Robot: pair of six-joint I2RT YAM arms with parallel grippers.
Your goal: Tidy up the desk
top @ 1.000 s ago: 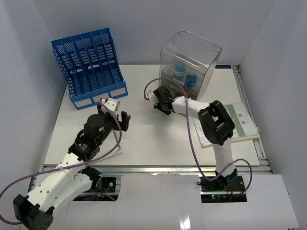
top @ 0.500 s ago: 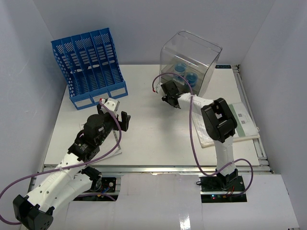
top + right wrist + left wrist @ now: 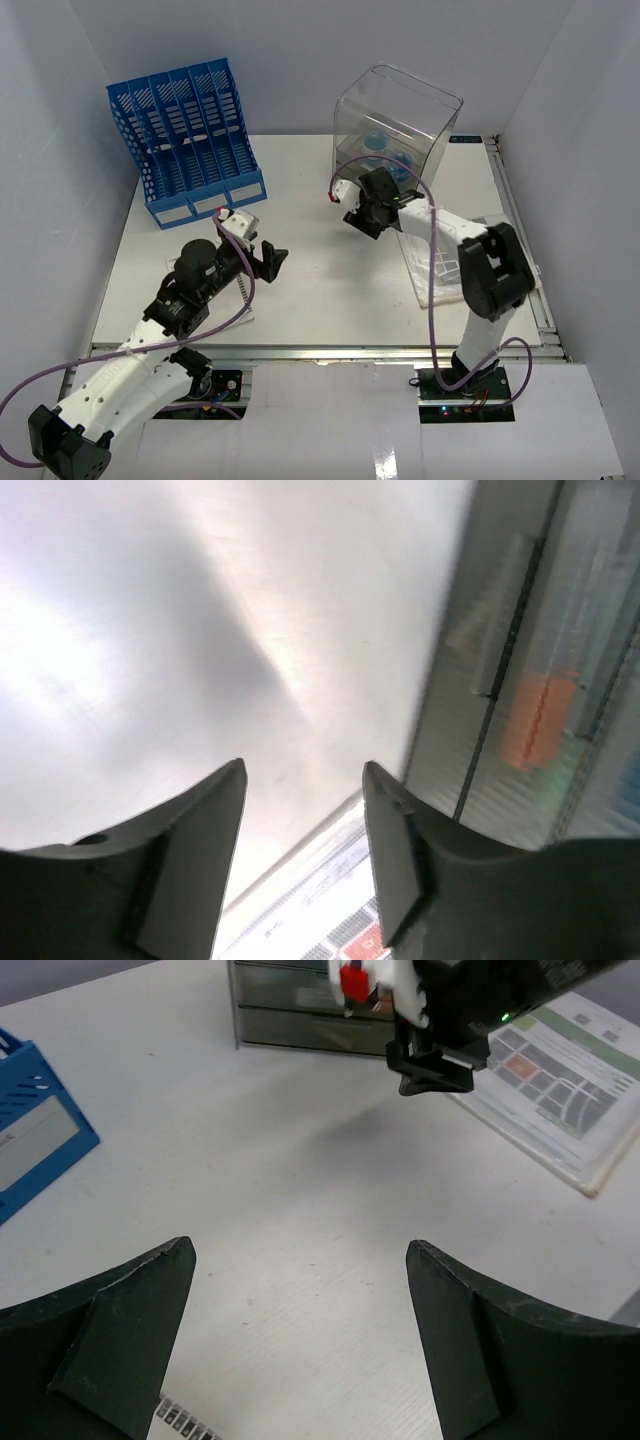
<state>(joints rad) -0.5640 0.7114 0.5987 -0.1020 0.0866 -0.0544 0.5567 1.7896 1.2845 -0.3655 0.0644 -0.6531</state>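
Left gripper [image 3: 300, 1248]: jaws spread wide and empty, well above the desk [image 3: 320, 290], beside the notebook [image 3: 240, 303].
Right gripper [image 3: 304, 767]: jaws partly apart with nothing between them, near the front of the drawer box [image 3: 400, 120].
My plan: I'd move the right jaws over to the printed booklet, which looks blurred, before closing.

One blue file rack [image 3: 190, 140], one clear drawer box [image 3: 400, 115], one printed booklet [image 3: 560, 1080].
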